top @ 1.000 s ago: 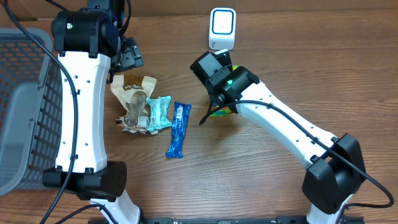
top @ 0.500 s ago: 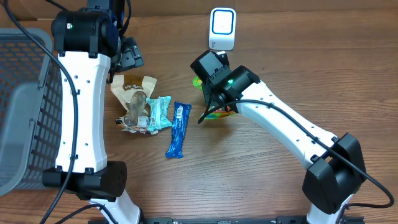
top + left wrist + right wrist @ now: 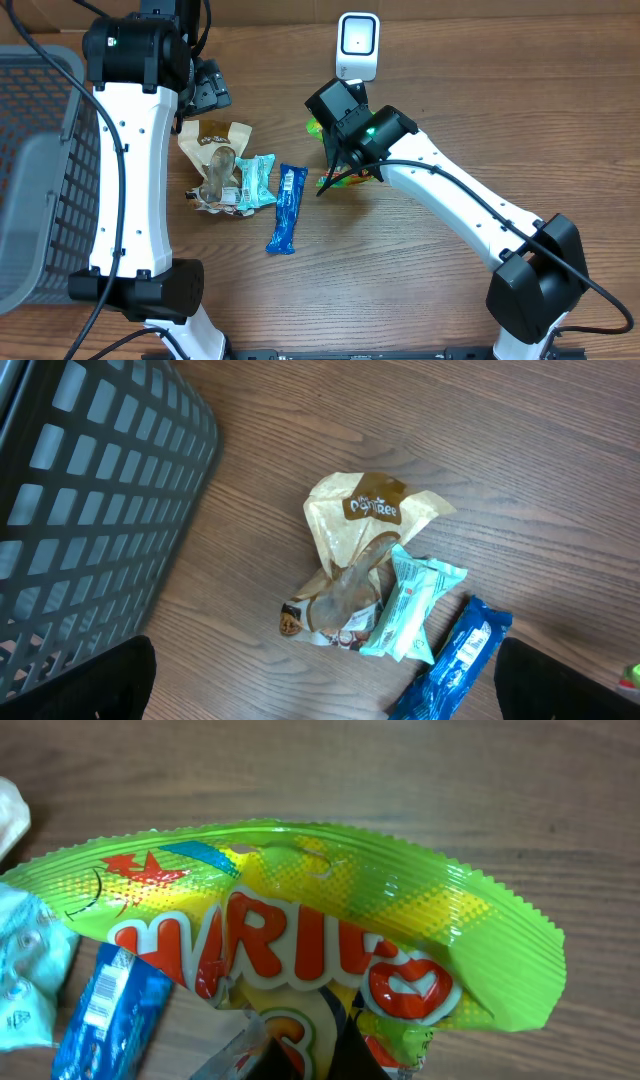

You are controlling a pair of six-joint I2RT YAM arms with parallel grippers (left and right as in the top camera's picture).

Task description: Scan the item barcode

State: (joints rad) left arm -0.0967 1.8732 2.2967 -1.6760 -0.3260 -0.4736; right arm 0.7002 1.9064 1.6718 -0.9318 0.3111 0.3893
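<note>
Low in the right wrist view, the right pincer (image 3: 300,1060) is clenched on a crinkly lime-green candy bag with red lettering (image 3: 330,910), over the wooden bench (image 3: 480,110) just below the white box-shaped scanner (image 3: 357,45), while the left pincer (image 3: 207,88) hangs released at the overhead's upper left.

Green-yellow bag (image 3: 300,910): red "HARIBO" lettering. Tan pouch (image 3: 345,530): brown logo, partly readable.

basket (image 3: 30,100) left of snack pile (image 3: 240,185), scanner (image 3: 357,40) behind candy bag (image 3: 300,920)
</note>
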